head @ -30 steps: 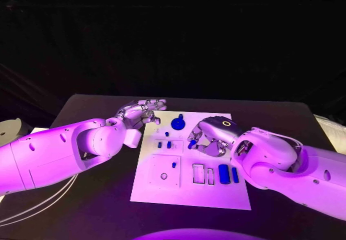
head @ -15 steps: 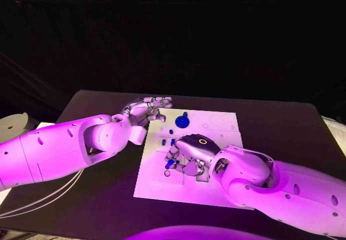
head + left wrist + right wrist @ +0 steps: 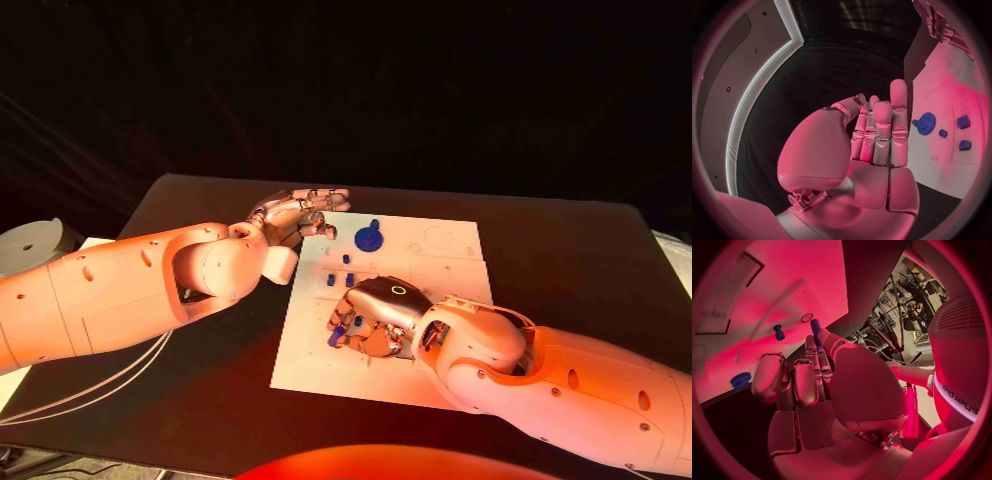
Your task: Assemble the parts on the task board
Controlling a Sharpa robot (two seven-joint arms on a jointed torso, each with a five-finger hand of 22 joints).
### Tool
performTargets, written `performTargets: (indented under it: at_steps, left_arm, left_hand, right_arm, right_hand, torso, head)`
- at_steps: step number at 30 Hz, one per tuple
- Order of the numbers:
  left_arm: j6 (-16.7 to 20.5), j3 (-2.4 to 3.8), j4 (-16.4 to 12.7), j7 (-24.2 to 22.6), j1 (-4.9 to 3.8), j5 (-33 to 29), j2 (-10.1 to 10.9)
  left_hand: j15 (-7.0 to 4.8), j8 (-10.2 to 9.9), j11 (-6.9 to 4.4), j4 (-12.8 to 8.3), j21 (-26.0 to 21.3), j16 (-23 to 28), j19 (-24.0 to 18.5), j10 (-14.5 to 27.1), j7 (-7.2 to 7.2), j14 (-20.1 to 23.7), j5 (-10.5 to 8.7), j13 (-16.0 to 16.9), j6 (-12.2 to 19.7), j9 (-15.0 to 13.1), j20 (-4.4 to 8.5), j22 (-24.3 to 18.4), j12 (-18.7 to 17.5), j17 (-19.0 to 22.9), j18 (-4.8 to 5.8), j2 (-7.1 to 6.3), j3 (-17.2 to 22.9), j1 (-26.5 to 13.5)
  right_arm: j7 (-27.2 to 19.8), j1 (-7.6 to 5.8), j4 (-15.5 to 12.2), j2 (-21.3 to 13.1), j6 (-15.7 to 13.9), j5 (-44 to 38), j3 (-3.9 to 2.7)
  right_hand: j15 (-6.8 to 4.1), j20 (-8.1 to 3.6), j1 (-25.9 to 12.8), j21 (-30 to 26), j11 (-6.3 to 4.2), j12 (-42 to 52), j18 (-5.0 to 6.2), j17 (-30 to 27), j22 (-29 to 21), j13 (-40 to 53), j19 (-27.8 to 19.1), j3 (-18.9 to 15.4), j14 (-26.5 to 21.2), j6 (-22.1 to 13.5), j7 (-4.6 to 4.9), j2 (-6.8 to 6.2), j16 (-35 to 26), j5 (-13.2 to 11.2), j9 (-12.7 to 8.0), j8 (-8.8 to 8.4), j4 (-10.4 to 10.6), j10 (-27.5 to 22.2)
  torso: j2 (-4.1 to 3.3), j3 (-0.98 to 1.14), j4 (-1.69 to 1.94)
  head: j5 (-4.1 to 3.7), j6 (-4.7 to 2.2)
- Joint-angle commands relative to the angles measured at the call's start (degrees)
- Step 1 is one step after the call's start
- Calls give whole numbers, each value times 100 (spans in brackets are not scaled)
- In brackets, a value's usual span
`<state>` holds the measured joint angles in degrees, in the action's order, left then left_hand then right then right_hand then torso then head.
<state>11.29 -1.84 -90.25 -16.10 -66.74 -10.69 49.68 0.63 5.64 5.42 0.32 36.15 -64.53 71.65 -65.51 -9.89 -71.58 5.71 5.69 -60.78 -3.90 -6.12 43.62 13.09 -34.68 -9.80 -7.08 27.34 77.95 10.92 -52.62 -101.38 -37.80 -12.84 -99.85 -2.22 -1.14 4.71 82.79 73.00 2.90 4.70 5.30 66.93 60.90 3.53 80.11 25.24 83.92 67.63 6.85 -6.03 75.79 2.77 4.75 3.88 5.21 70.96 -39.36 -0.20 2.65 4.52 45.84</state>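
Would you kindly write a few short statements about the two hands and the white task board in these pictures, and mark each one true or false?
1. The right hand holds a small blue cylindrical peg in its fingers. True.
2. The left hand grips the round blue toothed gear. False: it holds nothing, and the gear lies on the board apart from it.
3. The white rectangular task board lies on the black table. True.
4. The right hand is over bare table, off the board. False: it is over the board's near left part.
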Motion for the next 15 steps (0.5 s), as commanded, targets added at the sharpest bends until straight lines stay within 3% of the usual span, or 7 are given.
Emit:
performTargets:
  at_steps: [1,15]
  left_arm:
    - [-113,3,-14,-20,-2,23,-8]
    - [-117,3,-16,-18,-2,23,-3]
  left_hand:
    - [-8,23,1,-21,-39,-20,3,32,2,42,32,7,36,-1,-1,-9,14,6,-61,21,1,51]
    - [-8,23,1,-21,-39,-20,3,32,2,42,32,7,36,-1,-1,-9,14,6,-61,21,1,51]
  right_arm:
    - [-87,15,31,21,204,-50,4]
    - [222,23,148,36,359,-310,10]
  right_hand:
    - [-24,-14,42,-1,54,-39,34,1,-2,8,3,27,245,-25,21,18,18,28,6,32,-9,3]
    - [-22,-12,36,-3,56,-42,34,-12,-4,9,2,33,242,-24,24,20,11,28,7,31,-11,5]
  torso:
    - [0,3,-5]
    - [3,0,-3]
  head:
    - [21,17]
    - [20,30]
